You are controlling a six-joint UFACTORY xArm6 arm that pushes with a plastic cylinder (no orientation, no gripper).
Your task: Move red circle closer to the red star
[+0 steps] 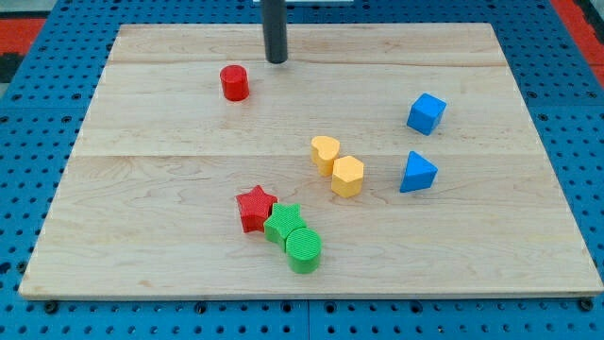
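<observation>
The red circle (234, 82) stands near the view's top, left of centre. The red star (256, 208) lies lower down, near the board's middle bottom, touching a green star (283, 223). My tip (276, 60) rests on the board just up and to the right of the red circle, a short gap apart from it. The red star is far below the tip.
A green circle (304, 249) touches the green star at its lower right. A yellow heart (325, 153) and a yellow hexagon (347, 176) sit mid-board. A blue cube (426, 113) and a blue triangle (416, 173) lie at the right. The wooden board (142, 189) rests on a blue pegboard.
</observation>
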